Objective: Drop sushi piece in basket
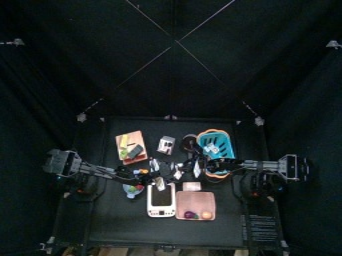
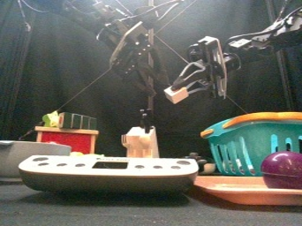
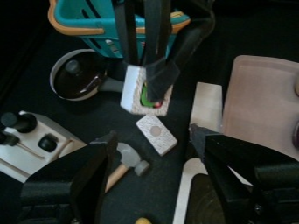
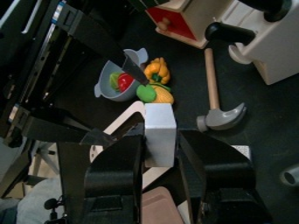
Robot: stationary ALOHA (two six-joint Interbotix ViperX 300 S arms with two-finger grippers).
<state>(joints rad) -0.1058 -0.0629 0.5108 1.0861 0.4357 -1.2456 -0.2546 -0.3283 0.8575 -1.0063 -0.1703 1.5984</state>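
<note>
**Sushi piece held aloft beside the basket**

The right gripper (image 2: 190, 83) has its jaws pinching the sushi piece (image 2: 178, 94), a whitish oblong lump, well above the counter (image 2: 71, 208). In the front view the piece hangs tilted, its long axis slanting down and away from the basket (image 2: 252, 139), higher than the orange rim and just off to the side of it. The left gripper (image 3: 155, 147) hovers nearby, its jaws spread wide and holding nothing.
</note>
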